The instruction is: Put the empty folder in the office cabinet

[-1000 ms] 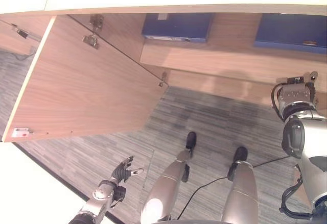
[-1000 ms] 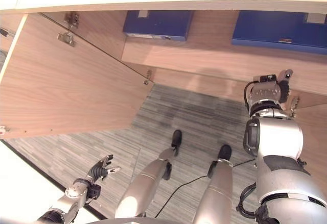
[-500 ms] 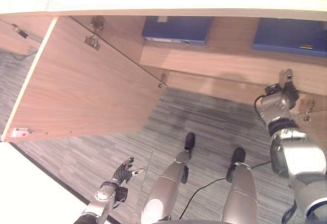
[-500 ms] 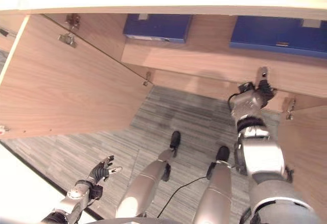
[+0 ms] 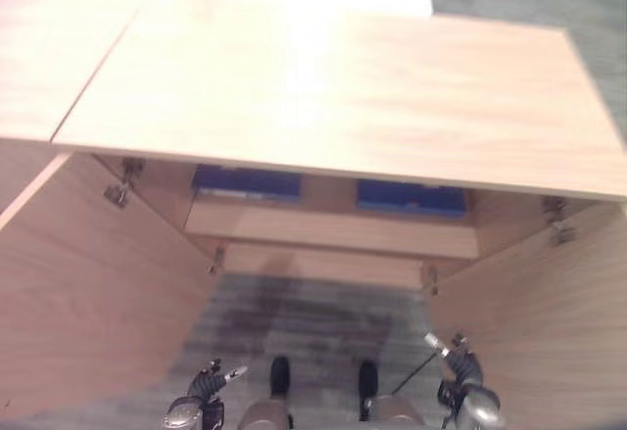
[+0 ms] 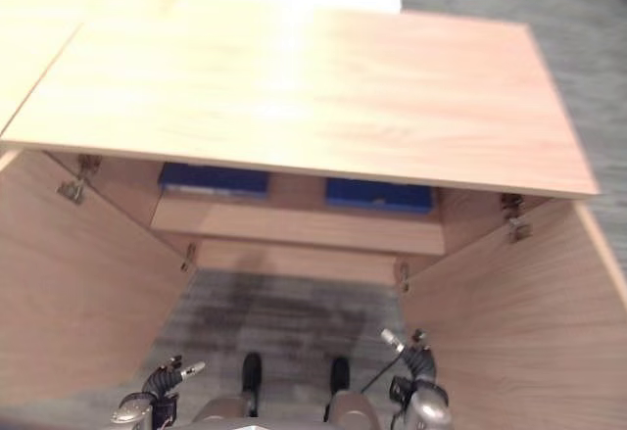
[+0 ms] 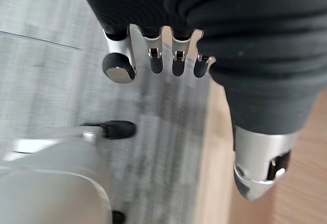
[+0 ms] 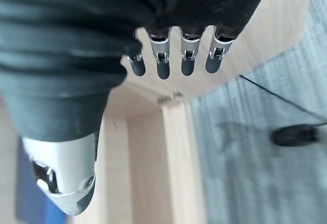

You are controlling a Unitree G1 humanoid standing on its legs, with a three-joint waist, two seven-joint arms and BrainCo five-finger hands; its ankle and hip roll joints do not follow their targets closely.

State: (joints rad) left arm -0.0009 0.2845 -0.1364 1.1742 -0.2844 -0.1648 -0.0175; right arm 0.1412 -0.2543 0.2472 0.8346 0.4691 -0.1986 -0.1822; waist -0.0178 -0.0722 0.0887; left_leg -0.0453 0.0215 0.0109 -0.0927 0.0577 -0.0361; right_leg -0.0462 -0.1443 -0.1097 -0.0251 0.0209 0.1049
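Note:
Two blue folders lie flat on the shelf inside the open wooden cabinet [image 5: 333, 87], one on the left [image 5: 247, 181] and one on the right [image 5: 411, 197]. My left hand [image 5: 208, 386] hangs low by the open left door, fingers straight and empty; its wrist view shows the same fingers [image 7: 153, 55] over grey carpet. My right hand [image 5: 456, 366] is low beside the open right door, fingers [image 8: 186, 60] straight and holding nothing. A strip of blue folder [image 8: 20, 183] shows past the right thumb.
The left door [image 5: 78, 273] and right door [image 5: 549, 322] stand wide open on either side of me. Grey carpet [image 5: 304, 312] lies between them. A lower shelf edge [image 5: 323, 239] runs under the folders.
The camera has pulled back and now takes in the whole cabinet top. My right hand has moved up from the shelf edge to beside the right door. The left hand stays low.

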